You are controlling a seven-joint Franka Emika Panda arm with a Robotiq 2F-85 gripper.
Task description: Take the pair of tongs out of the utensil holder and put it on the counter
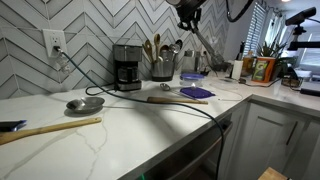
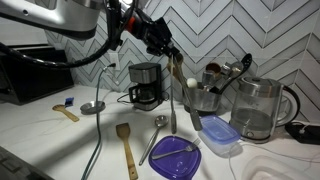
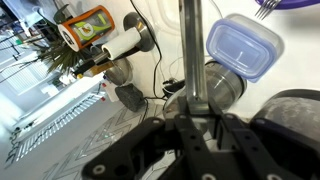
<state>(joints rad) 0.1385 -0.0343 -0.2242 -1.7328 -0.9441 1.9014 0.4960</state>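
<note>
Two slim arms of the tongs (image 2: 171,95) slant down beside the coffee maker (image 2: 147,85), their top clenched in my gripper (image 2: 165,52). I hold them high so the tips stay clear of the utensil holder (image 2: 205,97) on the right, ready to lower onto the counter (image 2: 35,135).

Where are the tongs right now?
In an exterior view the pair of tongs slants down from the tool, out of the utensil holder, between it and the coffee maker, tips well above the counter.
</note>
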